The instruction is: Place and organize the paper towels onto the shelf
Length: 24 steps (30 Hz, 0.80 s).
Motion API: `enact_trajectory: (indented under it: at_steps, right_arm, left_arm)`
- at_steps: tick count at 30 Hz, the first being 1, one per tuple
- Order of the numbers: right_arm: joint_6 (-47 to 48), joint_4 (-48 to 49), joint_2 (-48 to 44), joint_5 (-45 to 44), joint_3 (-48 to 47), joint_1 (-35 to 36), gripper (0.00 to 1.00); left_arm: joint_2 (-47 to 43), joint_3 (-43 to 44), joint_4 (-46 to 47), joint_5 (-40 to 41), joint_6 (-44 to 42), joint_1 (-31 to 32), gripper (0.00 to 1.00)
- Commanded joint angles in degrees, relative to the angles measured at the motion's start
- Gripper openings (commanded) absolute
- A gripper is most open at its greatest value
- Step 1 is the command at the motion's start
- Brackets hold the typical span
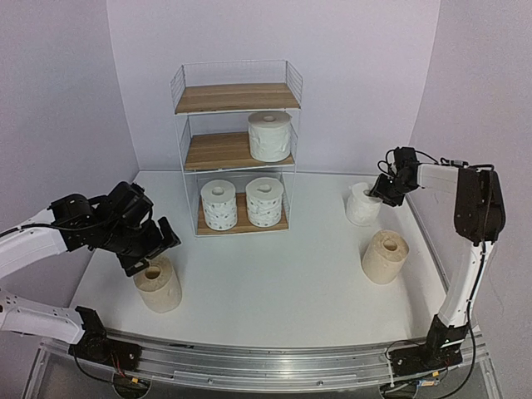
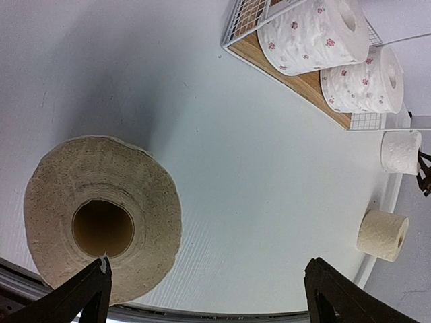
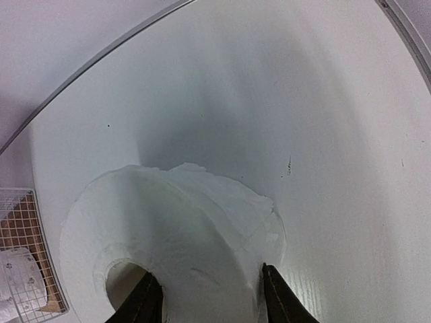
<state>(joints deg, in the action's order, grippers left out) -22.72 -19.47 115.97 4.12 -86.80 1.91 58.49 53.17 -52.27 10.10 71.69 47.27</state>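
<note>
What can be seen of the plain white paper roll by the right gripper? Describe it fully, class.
The plain white cylindrical paper roll is short and fat, of soft, slightly crumpled paper, with a hollow core. It stands upright on the white table, right of the wire-framed wooden shelf, apart from the tan paper roll nearer the front. The right gripper straddles its wall, one finger in the core, one outside; a firm grip cannot be confirmed.

Overhead camera faces the shelf (image 1: pixel 237 97) from the front; both wrist cameras look down close, glimpsing it
</note>
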Motion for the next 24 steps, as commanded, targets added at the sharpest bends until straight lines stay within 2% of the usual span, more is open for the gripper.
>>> enact_trajectory:
  at_steps: [1,3,8,11,15,18,22,24]
  right_arm:
    - [1.63,-5.06,-2.51,0.21,0.57,0.31,0.28]
    - [1.92,-5.56,-4.13,1.82,0.81,0.36,0.17]
    - [2.16,-9.12,-10.41,9.43,1.68,0.39,0.12]
    - [1.58,-13.65,-14.6,19.75,3.02,0.41,0.1]
    - [2.69,-16.52,-20.37,38.31,7.18,1.93,0.09]
    - [8.42,-21.47,-23.43,44.71,8.1,7.45,0.08]
    - [14.31,-24.64,-25.29,51.77,7.62,18.2,0.07]
    - [15.85,-25.11,-25.55,53.87,7.17,21.4,0.07]
  left_arm:
    - [1.47,3.46,3.68,-0.48,-4.62,0.14,1.0]
    - [2.07,3.39,6.47,-1.8,-7.63,0.11,1.0]
    - [3.63,2.21,18.85,-7.85,-21.08,0.23,1.0]
    - [5.69,1.5,27.71,-15.75,-30.8,1.49,1.0]
    - [10.04,2.79,37.84,-23.65,-44.2,5.82,1.0]
    - [13.6,4.61,42.52,-31.93,-52.84,7.61,0.99]
    - [17.26,6.95,45.79,-41.59,-57.83,7.67,1.0]
    - [17.92,6.81,47.59,-46.66,-59.08,7.65,1.0]
